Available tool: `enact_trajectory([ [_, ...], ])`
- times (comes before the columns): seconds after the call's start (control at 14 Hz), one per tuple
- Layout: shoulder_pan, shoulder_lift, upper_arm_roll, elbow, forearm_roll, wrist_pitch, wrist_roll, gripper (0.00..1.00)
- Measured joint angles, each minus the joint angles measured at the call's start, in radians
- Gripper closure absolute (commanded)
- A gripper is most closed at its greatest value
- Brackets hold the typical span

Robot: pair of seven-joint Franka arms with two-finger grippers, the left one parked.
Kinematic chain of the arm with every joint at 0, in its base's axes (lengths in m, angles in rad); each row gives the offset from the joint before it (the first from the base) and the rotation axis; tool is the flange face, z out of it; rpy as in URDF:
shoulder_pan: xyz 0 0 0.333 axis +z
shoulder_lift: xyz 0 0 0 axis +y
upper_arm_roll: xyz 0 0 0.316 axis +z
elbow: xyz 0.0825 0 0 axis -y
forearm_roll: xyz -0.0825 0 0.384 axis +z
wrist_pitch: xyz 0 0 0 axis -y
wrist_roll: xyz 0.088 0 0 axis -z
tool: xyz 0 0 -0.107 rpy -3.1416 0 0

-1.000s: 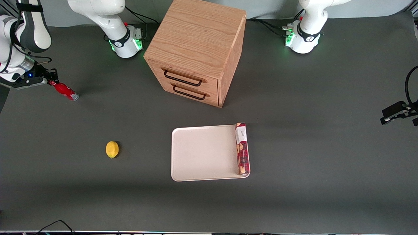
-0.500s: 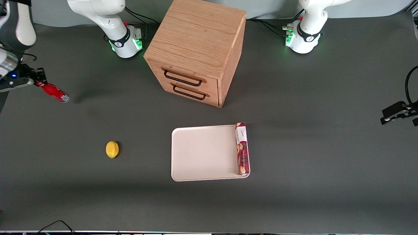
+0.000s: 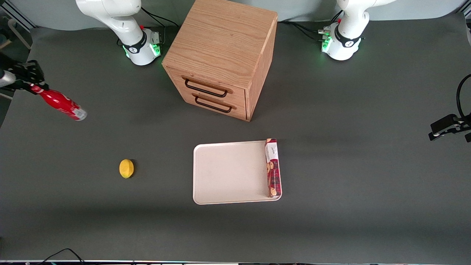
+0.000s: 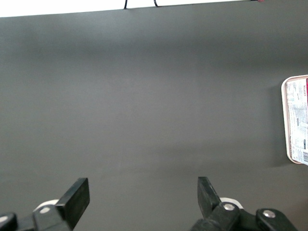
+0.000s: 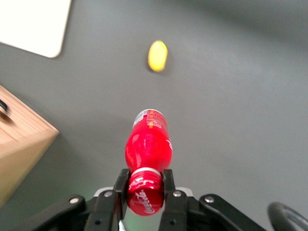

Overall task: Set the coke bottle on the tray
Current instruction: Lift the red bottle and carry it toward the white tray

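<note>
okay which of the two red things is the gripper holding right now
The coke bottle, clamped by its red cap in the gripper, lifted at the working arm's end of the table. The red biscuit box lies untouched on the tray.

Tool (image 5: 145, 185) clamps coke bottle (image 5: 147, 147) by cap; lemon (image 5: 158, 56) below.

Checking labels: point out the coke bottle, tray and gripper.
coke bottle (image 3: 60, 103): front view, on the red body.
tray (image 3: 228, 173): front view, on its bare floor.
gripper (image 5: 144, 185): right wrist view, between fingertips, shut on the bottle's cap, toward the working arm's end of the table.
</note>
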Motion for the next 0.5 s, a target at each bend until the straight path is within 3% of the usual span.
enact_trajectory([
  [0.29,0.007,0.297,0.298,0.314,0.008,-0.068,0.467,1.00],
  [0.5,0.030,0.507,0.428,0.410,-0.051,0.005,0.742,1.00],
])
